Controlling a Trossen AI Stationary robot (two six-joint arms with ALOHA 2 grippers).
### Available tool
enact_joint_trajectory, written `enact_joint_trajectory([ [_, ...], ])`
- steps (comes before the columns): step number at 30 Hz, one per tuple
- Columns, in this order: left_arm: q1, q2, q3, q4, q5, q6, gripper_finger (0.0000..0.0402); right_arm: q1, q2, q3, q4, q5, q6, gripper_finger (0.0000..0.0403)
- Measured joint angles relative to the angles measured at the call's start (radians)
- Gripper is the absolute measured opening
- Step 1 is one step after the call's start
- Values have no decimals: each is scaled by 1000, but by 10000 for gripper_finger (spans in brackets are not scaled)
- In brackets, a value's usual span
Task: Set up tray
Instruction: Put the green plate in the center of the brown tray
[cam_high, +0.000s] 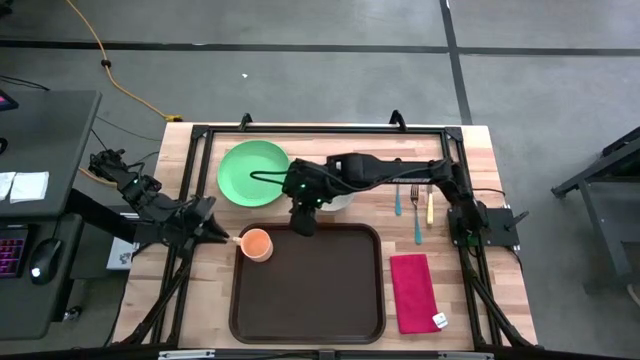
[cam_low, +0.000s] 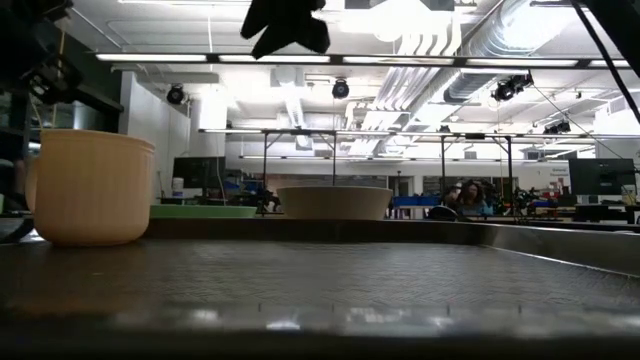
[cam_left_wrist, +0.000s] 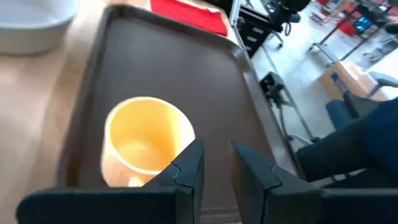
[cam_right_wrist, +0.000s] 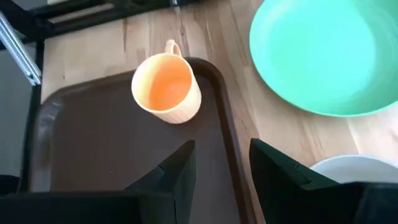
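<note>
Large dark brown plastic tray (cam_high: 310, 290) at table's 6 o'clock; orange plastic cup (cam_high: 256, 244) in its 10 o'clock corner. Left gripper (cam_high: 226, 237) beside cup, fingers parted, empty. Right gripper (cam_high: 303, 226) over tray's 12 o'clock rim, released.

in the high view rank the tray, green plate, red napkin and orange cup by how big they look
Largest to smallest, as seen from above:
1. tray
2. green plate
3. red napkin
4. orange cup
The plate and napkin are fairly close in area, so that pair is less sure; part of the plate is hidden by the right arm.
</note>
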Motion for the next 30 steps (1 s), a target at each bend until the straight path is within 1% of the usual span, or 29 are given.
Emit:
enact_joint_trajectory([
  [7,0,-1,2,45,-78,79,104,0,-51,-2,-80,-7,-1,129],
  [12,0,9,62,19,-207,142,104,2,-84,-2,-110,-8,-2,129],
  [16,0,28,143,-34,-333,216,104,2,-97,-2,-124,-8,-35,129],
  [19,0,54,215,-89,-402,252,104,2,-111,-2,-125,-7,-46,129],
  [25,0,133,358,-231,-485,292,104,0,-121,-2,-129,-2,-59,129],
  [30,0,220,473,-339,-520,292,104,0,-122,-2,-137,-3,-94,129],
])
